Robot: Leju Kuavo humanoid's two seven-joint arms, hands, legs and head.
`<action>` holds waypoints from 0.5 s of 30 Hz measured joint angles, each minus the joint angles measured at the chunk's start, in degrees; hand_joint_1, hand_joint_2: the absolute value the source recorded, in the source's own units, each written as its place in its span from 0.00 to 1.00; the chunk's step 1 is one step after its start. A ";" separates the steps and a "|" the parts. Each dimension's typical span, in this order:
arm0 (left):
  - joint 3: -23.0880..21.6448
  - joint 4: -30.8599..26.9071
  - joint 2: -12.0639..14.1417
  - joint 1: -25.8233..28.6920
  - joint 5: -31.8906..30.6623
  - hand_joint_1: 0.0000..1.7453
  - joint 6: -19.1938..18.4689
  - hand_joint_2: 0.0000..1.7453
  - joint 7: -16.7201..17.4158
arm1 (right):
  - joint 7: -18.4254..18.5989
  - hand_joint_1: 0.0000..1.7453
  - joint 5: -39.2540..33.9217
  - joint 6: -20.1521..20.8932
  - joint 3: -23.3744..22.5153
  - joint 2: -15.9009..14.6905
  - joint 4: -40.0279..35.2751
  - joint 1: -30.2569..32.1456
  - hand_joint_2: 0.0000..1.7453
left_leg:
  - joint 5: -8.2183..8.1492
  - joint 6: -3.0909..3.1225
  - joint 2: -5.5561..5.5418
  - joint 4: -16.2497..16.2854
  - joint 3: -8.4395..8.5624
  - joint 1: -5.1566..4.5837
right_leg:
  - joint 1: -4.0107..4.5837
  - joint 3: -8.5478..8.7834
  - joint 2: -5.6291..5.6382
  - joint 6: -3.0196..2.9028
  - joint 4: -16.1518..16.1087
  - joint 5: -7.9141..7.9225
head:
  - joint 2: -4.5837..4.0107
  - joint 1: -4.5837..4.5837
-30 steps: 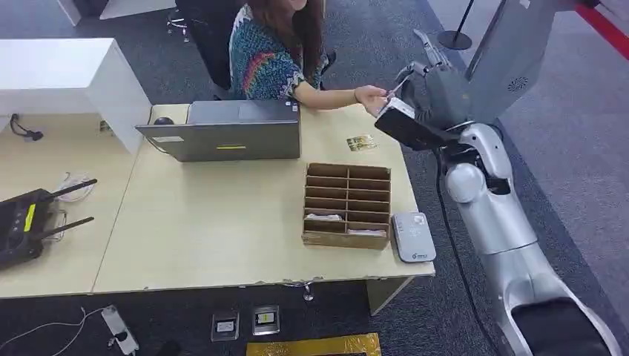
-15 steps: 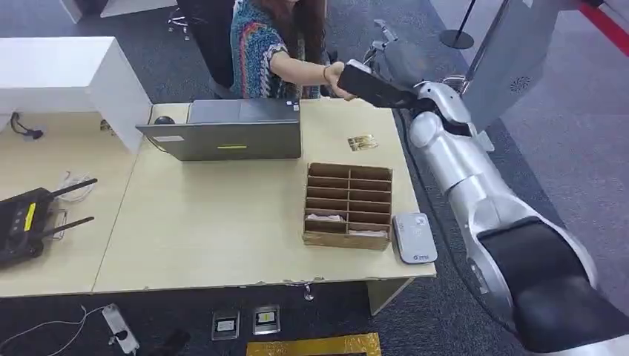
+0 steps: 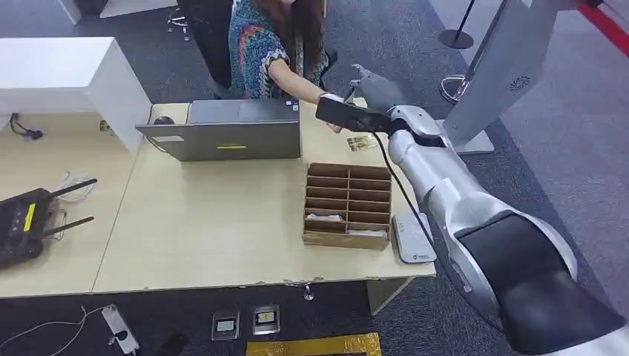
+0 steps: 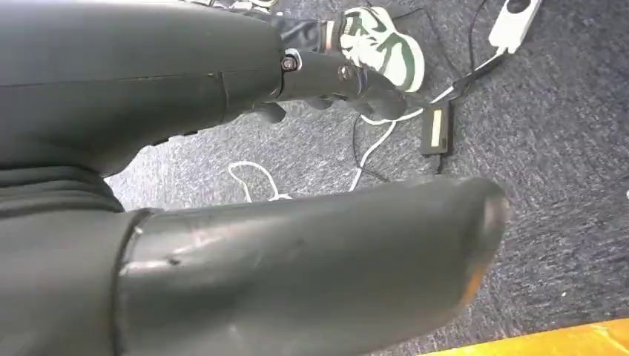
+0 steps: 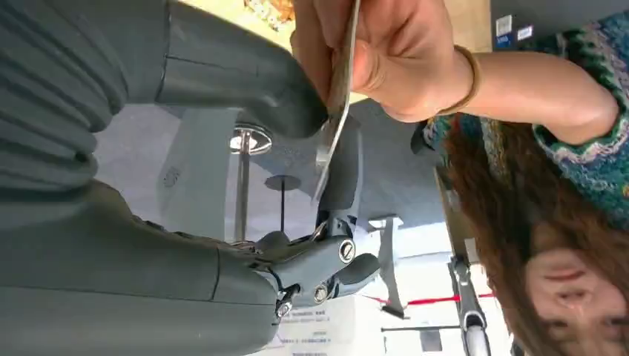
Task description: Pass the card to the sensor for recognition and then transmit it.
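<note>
The right hand [image 5: 297,126] has the card [image 5: 335,111] pinched between thumb and a finger, out over the far edge of the desk [image 3: 222,222], and a person's hand [image 5: 386,52] grips the same card. If either lets go out of step, I reckon it drops; the sensor [image 3: 412,237] lies well behind, near the box [image 3: 347,204]

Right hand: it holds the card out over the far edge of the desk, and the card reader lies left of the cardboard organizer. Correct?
Not quite. The head view shows the card reader right of the cardboard organizer, at the desk's near right corner. The right hand does hold the card, which the person's hand also grips.
</note>
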 joint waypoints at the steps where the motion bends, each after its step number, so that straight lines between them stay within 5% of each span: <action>1: 0.00 0.00 0.00 0.10 0.02 0.00 0.02 0.00 0.00 | 0.02 0.00 0.04 -0.11 0.22 0.11 0.40 0.00 1.00 | 0.00 0.00 0.00 0.00 0.00 0.00 | 0.00 0.00 0.01 0.00 0.00 0.00 | 0.02 0.00; 11: 0.00 0.00 0.18 0.57 1.23 0.00 0.70 0.00 0.05 | -1.53 0.00 -0.96 -7.00 0.33 0.83 2.11 -1.04 1.00 | 0.00 0.00 0.00 0.00 0.01 0.00 | 0.00 0.01 0.01 0.00 0.00 0.00 | 0.00 0.00; 15: 0.00 0.02 0.31 1.26 2.06 0.00 1.60 0.00 0.05 | -2.03 0.00 -3.08 -13.35 0.16 0.77 2.21 -3.46 1.00 | 0.01 0.00 0.05 0.01 0.02 -0.01 | -0.01 -0.02 0.03 0.00 0.00 0.00 | 0.00 0.02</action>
